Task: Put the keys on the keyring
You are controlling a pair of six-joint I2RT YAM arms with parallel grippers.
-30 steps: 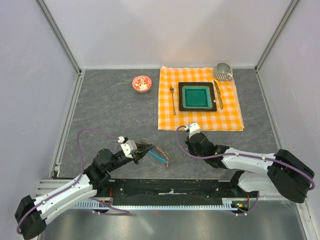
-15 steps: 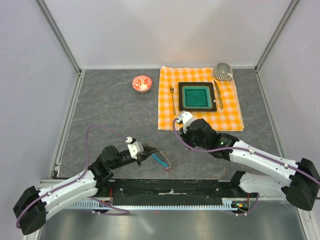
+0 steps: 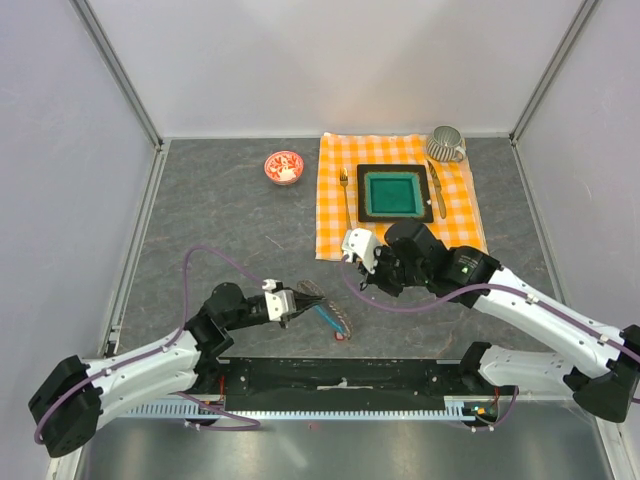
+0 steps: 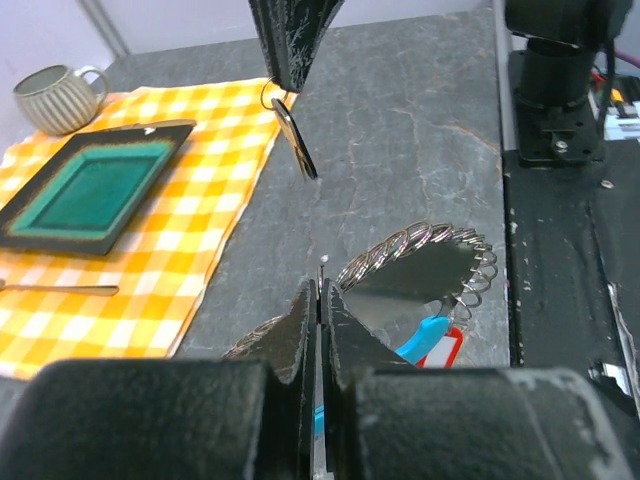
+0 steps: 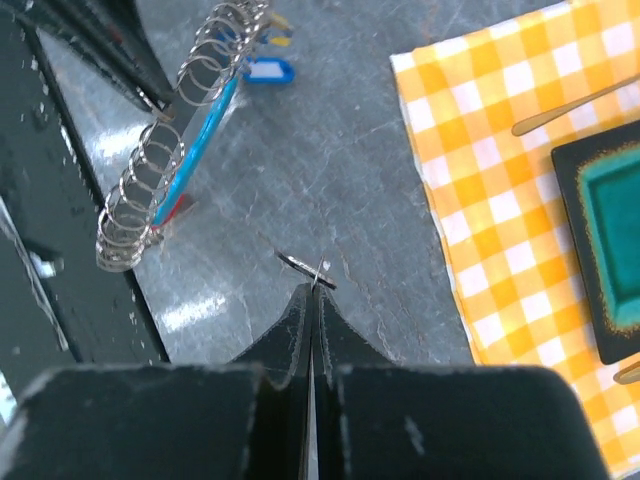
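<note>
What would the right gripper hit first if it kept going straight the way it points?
Probably bare table between the keyring and checked cloth, its held key touching first; depth is unclear.

Keyring (image 3: 325, 308) at the near edge of the table (image 3: 220, 220); behind and right, a cloth (image 3: 335, 228) bearing a plate (image 3: 394, 193) (fork (image 3: 346, 195) left, knife (image 3: 437, 190) right); bowl (image 3: 283, 167) left of the cloth.

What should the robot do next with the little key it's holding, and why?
Probably lower the right gripper, shut on a key, toward the keyring that the left gripper pinches. The key hangs apart from the ring, not yet threaded.
</note>
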